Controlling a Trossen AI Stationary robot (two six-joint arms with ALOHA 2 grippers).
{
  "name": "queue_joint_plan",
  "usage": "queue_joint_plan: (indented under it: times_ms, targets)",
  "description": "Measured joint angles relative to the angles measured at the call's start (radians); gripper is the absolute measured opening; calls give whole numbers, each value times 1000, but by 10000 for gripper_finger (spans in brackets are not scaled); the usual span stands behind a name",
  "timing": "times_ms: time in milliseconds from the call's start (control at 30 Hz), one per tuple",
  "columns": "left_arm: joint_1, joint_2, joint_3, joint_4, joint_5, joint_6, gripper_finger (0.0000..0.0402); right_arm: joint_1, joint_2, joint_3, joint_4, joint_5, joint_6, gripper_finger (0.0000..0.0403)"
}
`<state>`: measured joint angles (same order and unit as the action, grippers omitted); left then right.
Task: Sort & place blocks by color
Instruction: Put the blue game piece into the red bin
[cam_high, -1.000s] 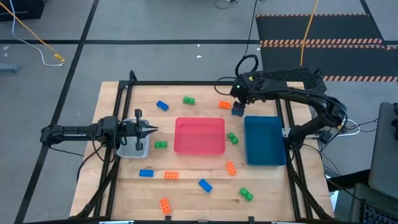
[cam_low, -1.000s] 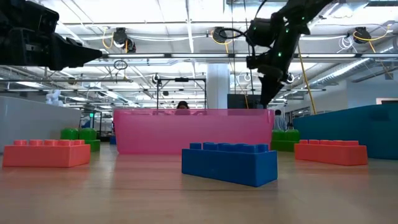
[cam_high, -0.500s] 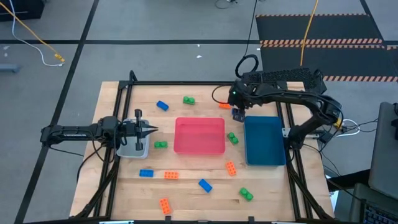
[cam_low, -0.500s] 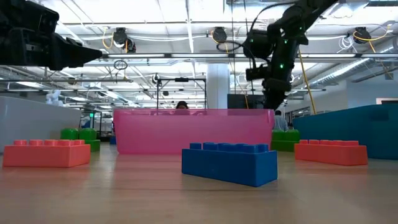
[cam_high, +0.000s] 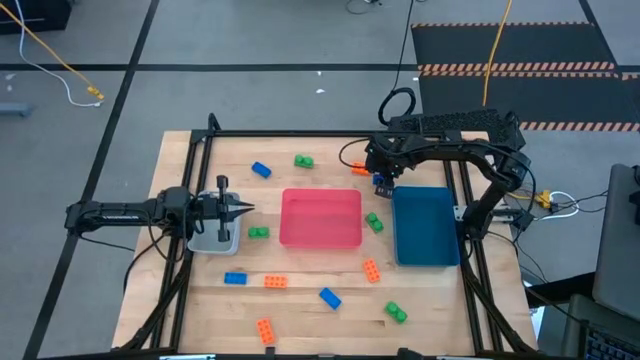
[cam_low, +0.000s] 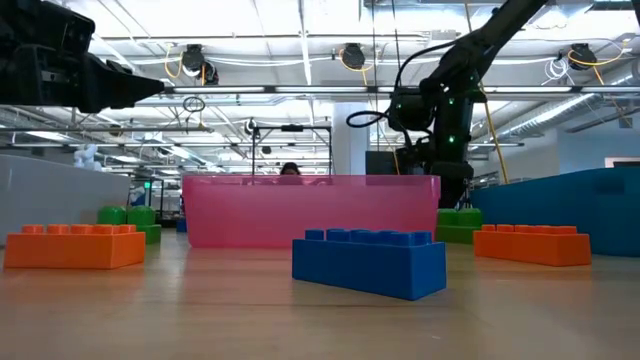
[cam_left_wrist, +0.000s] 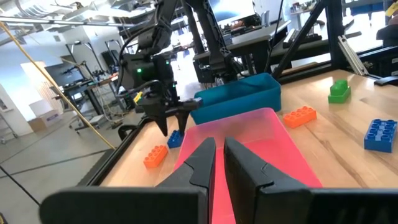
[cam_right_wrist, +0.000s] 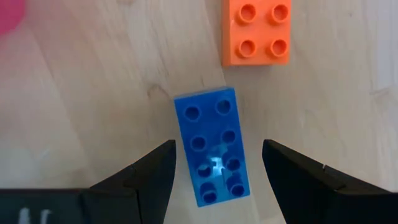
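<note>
High cam: overhead, angled down, whole table (cam_high: 200, 300). Low cam: tabletop level, facing room. L wrist: looks across pink tray (cam_left_wrist: 261, 143). R wrist: close, straight down. Both wrists share blue block (cam_right_wrist: 211, 152).

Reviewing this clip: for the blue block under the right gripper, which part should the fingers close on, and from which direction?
From straight above, across its two long sides. The blue block lies flat, studs up, between the open fingers of the right gripper, each finger facing a long side. The orange block sits just past one short end, so a lengthwise grip looks more crowded.
</note>
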<state>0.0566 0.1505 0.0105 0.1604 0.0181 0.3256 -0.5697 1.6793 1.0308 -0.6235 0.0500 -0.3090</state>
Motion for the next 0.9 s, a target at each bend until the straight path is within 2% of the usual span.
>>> queue_joint_plan:
  times_ms: [900]
  targets:
    - [0,0,0,0,0,0,37,0,1,0,13,0,-18,235]
